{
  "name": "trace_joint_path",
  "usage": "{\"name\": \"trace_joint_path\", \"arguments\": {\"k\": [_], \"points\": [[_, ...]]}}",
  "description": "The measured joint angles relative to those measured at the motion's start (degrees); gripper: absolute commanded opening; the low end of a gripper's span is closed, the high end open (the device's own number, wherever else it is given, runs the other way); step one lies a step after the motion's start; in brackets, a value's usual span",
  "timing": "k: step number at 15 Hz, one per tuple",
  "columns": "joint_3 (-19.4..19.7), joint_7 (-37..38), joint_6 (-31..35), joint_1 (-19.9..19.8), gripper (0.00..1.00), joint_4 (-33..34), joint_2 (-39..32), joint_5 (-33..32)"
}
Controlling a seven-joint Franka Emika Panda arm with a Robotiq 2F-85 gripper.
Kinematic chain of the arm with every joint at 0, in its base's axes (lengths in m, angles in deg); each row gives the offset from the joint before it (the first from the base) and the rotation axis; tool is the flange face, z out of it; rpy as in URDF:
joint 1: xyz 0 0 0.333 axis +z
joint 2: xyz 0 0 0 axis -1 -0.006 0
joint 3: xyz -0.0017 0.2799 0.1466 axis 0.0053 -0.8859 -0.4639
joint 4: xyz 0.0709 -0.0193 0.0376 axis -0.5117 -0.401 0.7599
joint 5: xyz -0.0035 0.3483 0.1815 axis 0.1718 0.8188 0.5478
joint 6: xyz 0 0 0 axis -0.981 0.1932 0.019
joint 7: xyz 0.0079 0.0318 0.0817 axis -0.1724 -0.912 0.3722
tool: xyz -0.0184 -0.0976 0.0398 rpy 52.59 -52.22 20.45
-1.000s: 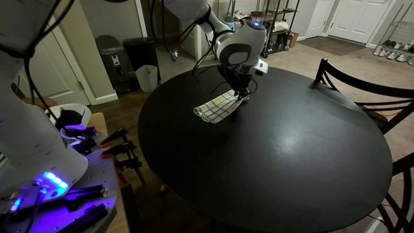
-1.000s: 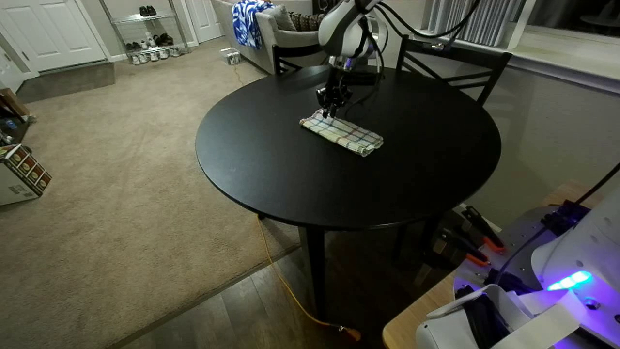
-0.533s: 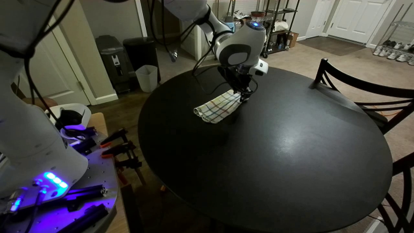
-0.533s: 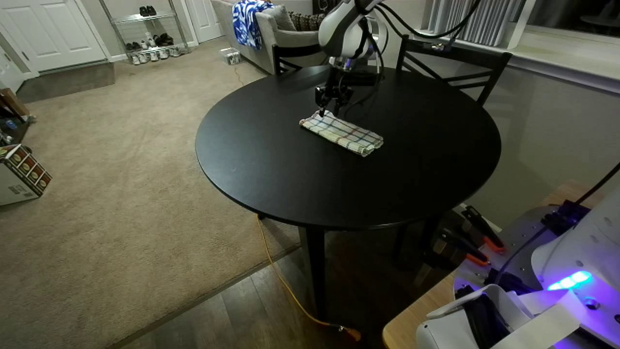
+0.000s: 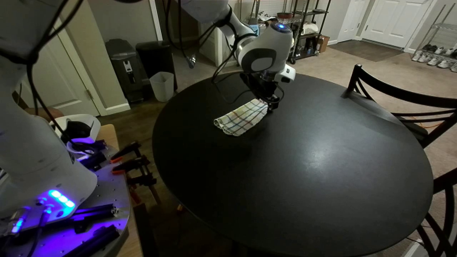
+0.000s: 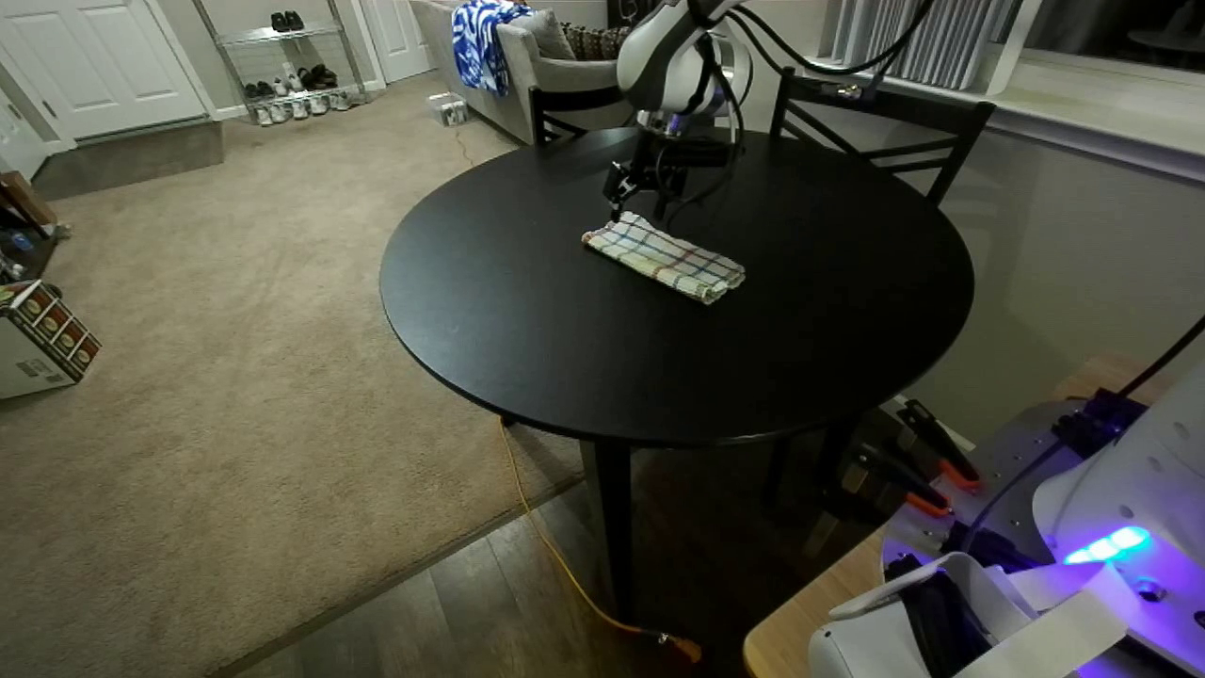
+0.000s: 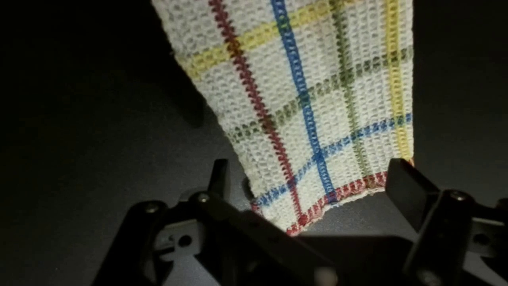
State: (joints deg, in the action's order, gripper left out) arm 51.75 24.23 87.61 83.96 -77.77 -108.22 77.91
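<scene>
Here hangs the gripper (image 6: 638, 213), pointing down over the round black table (image 6: 715, 377), jaws spread apart, right by the far left end of a checked cloth (image 6: 666, 257)! Contact is hard to call. The cloth lies flat on a slant, well in from every edge. A dark chair (image 6: 871, 118) backs onto the far right edge, a second chair (image 6: 576, 100) peeks over the far edge, a grey sofa (image 6: 518, 75) behind it. Below the near edge, an orange cord (image 6: 541, 537) runs past a table leg (image 6: 614, 518). And off the near right edge, a wooden bench (image 6: 795, 617) shows its rounded corner, bearing a white headset (image 6: 857, 650) and the robot base (image 6: 1120, 499).
</scene>
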Motion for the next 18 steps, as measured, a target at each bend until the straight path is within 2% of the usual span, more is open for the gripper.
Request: {"name": "trace_joint_path", "arguments": {"k": [12, 18], "points": [[-0.7, 0.0, 0.0, 0.0, 1.00, 0.4, -0.1, 0.0], [-0.8, 0.0, 0.1, 0.0, 1.00, 3.3, -1.8, 0.0]]}}
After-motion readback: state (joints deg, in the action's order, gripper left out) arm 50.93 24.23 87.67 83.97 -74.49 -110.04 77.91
